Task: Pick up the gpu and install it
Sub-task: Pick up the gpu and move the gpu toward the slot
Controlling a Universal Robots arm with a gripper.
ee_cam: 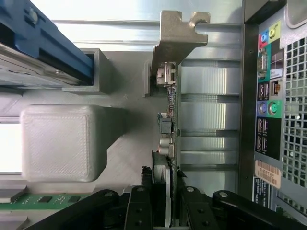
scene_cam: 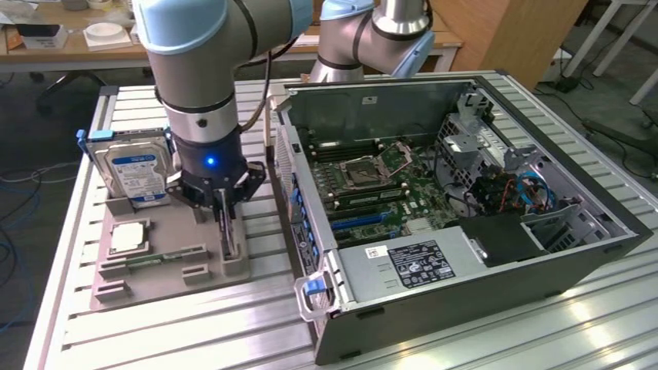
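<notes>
The gpu (scene_cam: 226,235) stands on edge in a slot of the grey holder tray (scene_cam: 169,270), beside the open computer case (scene_cam: 452,200). My gripper (scene_cam: 222,206) points straight down over it, with its fingers on either side of the card's top edge. In the wrist view the gpu (ee_cam: 171,110) is seen edge-on, its silver end bracket (ee_cam: 175,38) at the far end. My gripper (ee_cam: 169,191) is shut on the card, with the black fingers (ee_cam: 142,203) pressed against both faces. The card still sits in the tray slot.
In the tray are a silver hard drive with a blue label (scene_cam: 139,173), a processor (scene_cam: 129,237) and a green memory stick (scene_cam: 165,254). The case's rear ports (ee_cam: 268,96) lie close beside the card. Inside the case are the motherboard (scene_cam: 370,185) and the power supply (scene_cam: 406,266).
</notes>
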